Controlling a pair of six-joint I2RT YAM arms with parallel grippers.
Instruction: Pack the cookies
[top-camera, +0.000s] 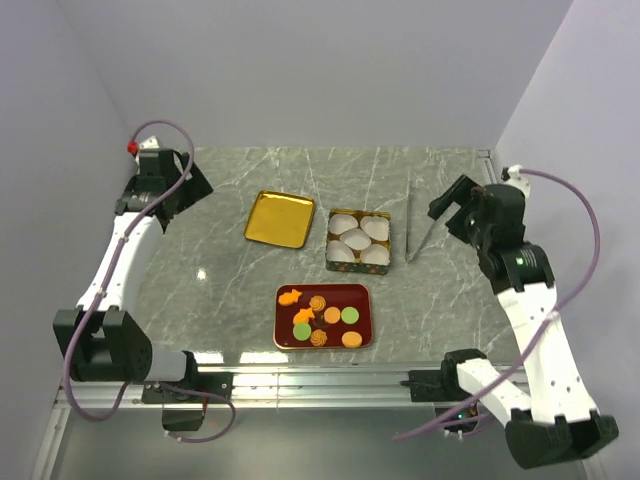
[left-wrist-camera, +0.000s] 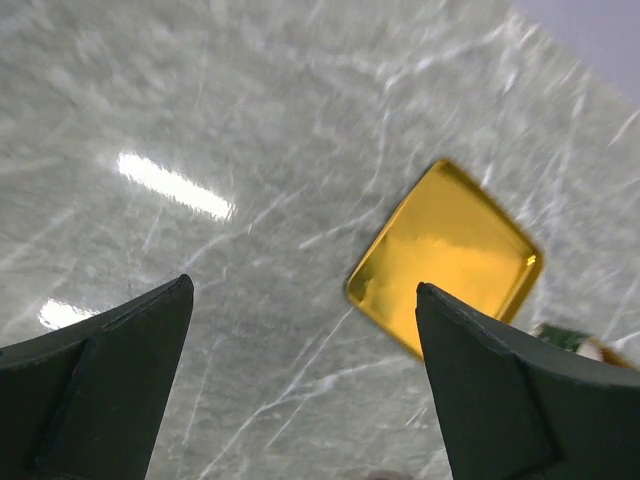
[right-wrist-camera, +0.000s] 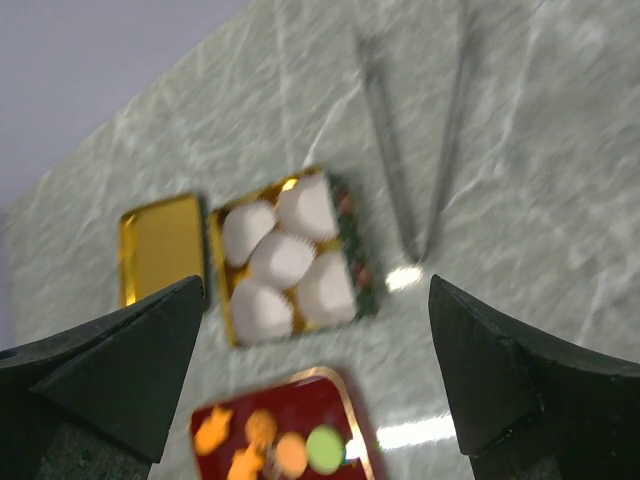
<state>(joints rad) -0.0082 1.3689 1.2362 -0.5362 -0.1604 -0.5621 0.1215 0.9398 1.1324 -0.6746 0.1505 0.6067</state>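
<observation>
Several small cookies (top-camera: 323, 316) in orange, green and brown, plus two orange fish shapes (top-camera: 290, 296), lie on a dark red tray (top-camera: 360, 296) near the table's front centre. The tray also shows in the right wrist view (right-wrist-camera: 220, 465). A tin box (top-camera: 328, 252) behind it holds several white paper cups (top-camera: 358, 238). My left gripper (top-camera: 186, 187) is open and empty at the far left, high over the table. My right gripper (top-camera: 447, 209) is open and empty at the right, above the tongs (top-camera: 420, 237).
A gold lid (top-camera: 279, 218) lies upside down left of the tin, and shows in the left wrist view (left-wrist-camera: 445, 255). Metal tongs lie right of the tin, and show in the right wrist view (right-wrist-camera: 385, 160). Grey walls close in the table's back and sides.
</observation>
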